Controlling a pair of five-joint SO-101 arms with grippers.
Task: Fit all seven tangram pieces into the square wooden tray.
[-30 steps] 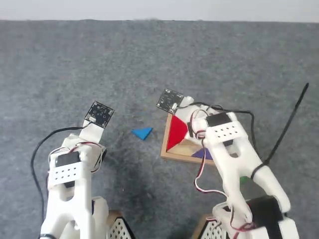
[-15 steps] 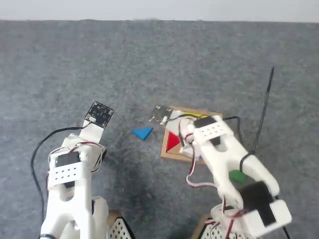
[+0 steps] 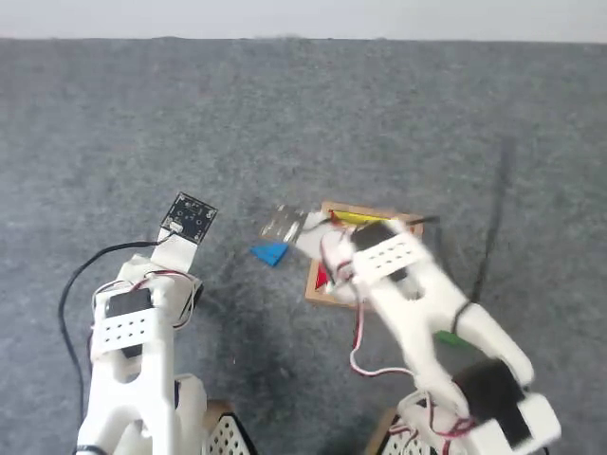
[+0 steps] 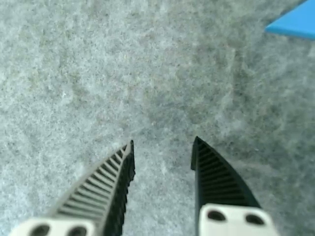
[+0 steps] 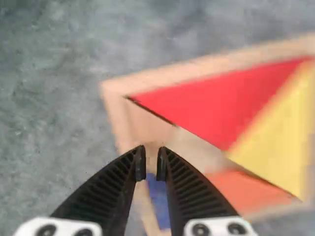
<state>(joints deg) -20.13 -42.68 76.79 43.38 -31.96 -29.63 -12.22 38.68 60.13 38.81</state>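
Observation:
The square wooden tray [image 5: 112, 110] holds a red triangle [image 5: 216, 110], a yellow triangle [image 5: 275, 147], an orange piece [image 5: 246, 189] and a blue-violet piece [image 5: 160, 196]. My right gripper [image 5: 150, 160] hangs shut over the tray's inside, close to its rim, with nothing seen between the fingers. In the high view the right arm [image 3: 389, 261] covers most of the tray [image 3: 327, 296]. A loose blue triangle [image 3: 270, 253] lies on the carpet left of the tray. My left gripper [image 4: 162, 150] stands open over bare carpet, with the blue triangle [image 4: 295, 24] farther off.
Grey carpet covers the whole table. A small green piece [image 3: 453, 336] lies on the carpet beside the right arm, near the tray's front right. The left arm [image 3: 128, 322] stands at the front left.
The right arm has swung left across the tray, its wrist now over the tray's left edge near the blue triangle. The left arm has not moved.

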